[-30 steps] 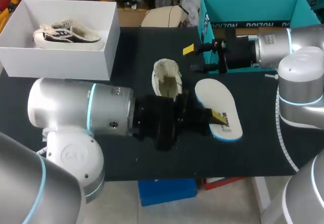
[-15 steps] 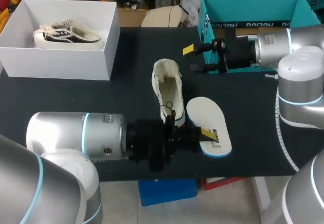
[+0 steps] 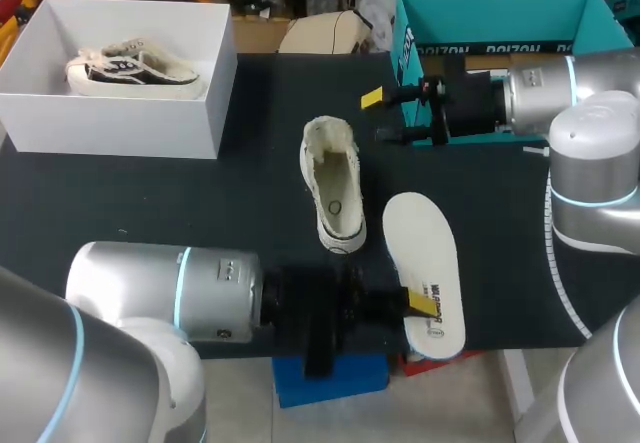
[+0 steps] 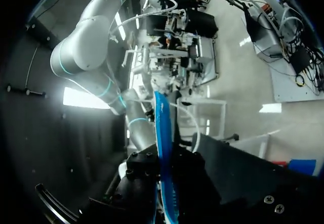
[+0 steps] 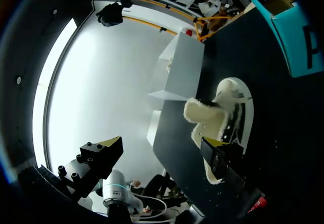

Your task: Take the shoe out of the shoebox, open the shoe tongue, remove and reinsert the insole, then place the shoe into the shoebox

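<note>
Left tool [image 3: 418,304] clamps the insole [image 3: 425,243] at the table's near edge. The shoe [image 3: 335,188] lies just beside it toward the table's centre, long axes near-parallel. Right tool [image 3: 386,117] stands wide.

Cream fleece-lined shoe [image 3: 332,185] upright on its sole, white blue-edged insole [image 3: 425,258] just beside it

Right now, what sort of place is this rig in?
Probably a robotics lab bench: left arm and right arm flank a black table staged with a white shoebox, a teal box and a shoe.
</note>
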### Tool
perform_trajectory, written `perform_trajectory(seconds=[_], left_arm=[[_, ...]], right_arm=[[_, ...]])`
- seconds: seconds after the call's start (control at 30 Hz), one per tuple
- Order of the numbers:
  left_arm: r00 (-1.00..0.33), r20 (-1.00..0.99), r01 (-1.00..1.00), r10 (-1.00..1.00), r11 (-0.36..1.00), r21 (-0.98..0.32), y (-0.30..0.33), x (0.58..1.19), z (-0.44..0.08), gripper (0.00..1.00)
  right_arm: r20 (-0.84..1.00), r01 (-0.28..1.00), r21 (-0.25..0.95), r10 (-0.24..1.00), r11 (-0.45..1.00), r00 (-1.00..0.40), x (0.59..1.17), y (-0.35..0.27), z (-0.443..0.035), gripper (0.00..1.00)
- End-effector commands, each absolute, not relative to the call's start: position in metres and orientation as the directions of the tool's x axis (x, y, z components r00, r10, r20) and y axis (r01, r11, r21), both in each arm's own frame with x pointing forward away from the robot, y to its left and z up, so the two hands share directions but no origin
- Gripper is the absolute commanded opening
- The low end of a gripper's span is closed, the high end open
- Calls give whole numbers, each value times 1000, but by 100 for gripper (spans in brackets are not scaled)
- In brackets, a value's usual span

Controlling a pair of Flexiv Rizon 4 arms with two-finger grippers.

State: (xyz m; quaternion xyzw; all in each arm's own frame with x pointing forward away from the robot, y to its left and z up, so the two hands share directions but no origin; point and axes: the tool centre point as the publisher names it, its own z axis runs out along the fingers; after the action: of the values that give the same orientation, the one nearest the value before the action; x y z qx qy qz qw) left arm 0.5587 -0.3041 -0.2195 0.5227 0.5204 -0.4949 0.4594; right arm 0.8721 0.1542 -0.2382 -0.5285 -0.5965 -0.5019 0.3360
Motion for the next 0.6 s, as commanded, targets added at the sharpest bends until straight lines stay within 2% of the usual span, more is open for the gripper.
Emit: perform_trajectory(seconds=[0.03, 0.17, 0.6], left_arm=[[1, -998, 998, 69, -61, -3, -300, 555, -232, 0], [34, -998, 996, 49, -90, 29, -290, 552, -246, 0], [85, -996, 995, 33, -58, 83, -247, 575, -263, 0]], right_arm=[[932, 967, 244, 293, -67, -215, 872, 156, -239, 100], [932, 967, 244, 293, -67, -215, 872, 156, -239, 100], [932, 967, 244, 293, -67, -215, 872, 156, -239, 100]])
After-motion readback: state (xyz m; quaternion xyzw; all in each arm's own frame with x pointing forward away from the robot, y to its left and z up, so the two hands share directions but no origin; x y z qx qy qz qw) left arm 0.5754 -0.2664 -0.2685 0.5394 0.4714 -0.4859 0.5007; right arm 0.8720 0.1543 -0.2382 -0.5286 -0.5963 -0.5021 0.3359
